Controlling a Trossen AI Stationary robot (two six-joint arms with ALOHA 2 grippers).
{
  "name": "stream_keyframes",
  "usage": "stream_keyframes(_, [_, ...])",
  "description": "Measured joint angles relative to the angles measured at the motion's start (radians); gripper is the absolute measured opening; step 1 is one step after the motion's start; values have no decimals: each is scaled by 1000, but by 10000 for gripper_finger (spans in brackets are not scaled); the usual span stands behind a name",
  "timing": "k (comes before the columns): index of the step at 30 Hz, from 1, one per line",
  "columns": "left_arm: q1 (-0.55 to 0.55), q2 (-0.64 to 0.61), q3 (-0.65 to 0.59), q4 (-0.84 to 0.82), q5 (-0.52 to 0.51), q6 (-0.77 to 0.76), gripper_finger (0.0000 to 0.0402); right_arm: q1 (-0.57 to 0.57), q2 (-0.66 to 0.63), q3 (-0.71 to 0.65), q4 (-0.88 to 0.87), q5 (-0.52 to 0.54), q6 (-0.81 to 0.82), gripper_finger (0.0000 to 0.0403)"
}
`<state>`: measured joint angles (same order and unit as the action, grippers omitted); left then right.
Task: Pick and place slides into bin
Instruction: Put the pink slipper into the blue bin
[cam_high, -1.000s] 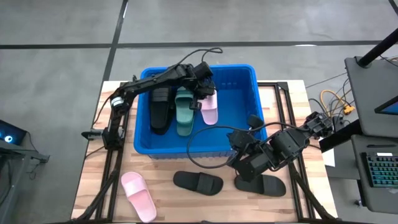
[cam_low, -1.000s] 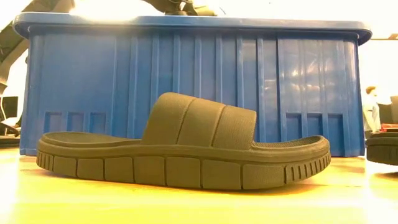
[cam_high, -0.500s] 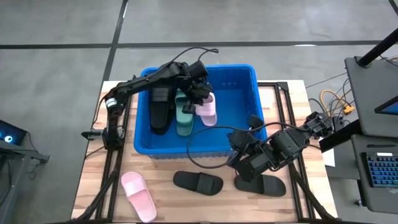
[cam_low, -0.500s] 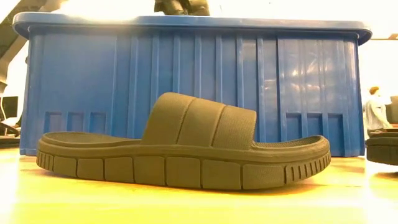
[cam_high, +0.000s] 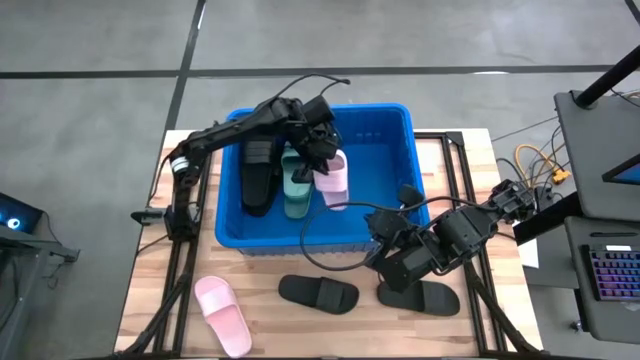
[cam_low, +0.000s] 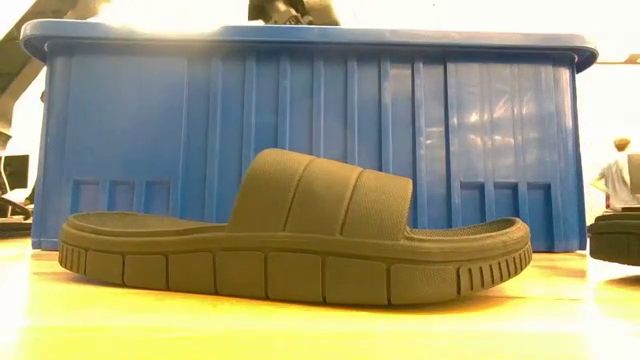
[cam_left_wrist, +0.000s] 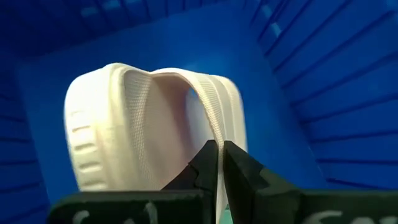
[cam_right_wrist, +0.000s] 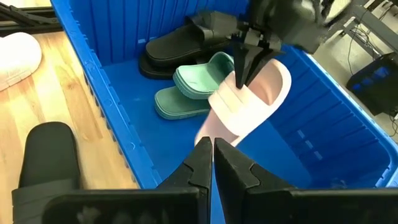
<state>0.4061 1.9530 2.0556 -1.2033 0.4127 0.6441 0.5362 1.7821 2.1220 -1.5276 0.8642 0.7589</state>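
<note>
Pink rubber is pinched between the closed fingers of the left gripper (cam_right_wrist: 245, 59), which clamps the strap of a light pink slide (cam_right_wrist: 249, 102) and holds it tilted above the floor of the bin (cam_high: 385, 118), toe hanging down; gripping by the strap keeps the sole free, so the slide can probably drop flat once let go; the left arm reaches in from the bin's far left corner. Just left of the held slide, a green slide (cam_high: 296, 185) and a black slide (cam_high: 258, 175) lie side by side inside the bin, leaving the right part bare. The right gripper (cam_high: 390, 268) is shut on nothing and waits near the bin's near wall, above a black slide on the table (cam_high: 420, 295); another black slide by the near wall (cam_high: 318, 292) and a second pink slide (cam_high: 223, 313) at the near left lie on the wooden table (cam_high: 140, 290), not yet binned.
</note>
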Motion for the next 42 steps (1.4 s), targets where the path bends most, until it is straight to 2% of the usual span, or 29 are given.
stream_keyframes(8, [1,57,2,35,5,30,0,0,0,0,1,-1,8,8])
stream_keyframes(11, [1,67,2,78,-45,27,0,0,0,0,0,-1,14,8])
stream_keyframes(16, [1,74,0,160,-184,16,0,0,0,-2,0,-2,15,8])
stream_keyframes(20, [1,74,-1,163,-194,-9,0,0,0,-6,-1,-4,15,8])
stream_keyframes(25, [-2,68,3,92,-148,-19,0,0,0,-13,-1,-4,15,8])
stream_keyframes(30, [-4,46,16,46,-9,-31,0,0,0,-17,-1,-7,19,8])
stream_keyframes(34, [-4,34,34,26,32,-36,0,0,0,-18,-1,-8,19,8])
stream_keyframes(42, [7,15,26,-35,184,-36,0,0,0,-18,1,-11,20,8])
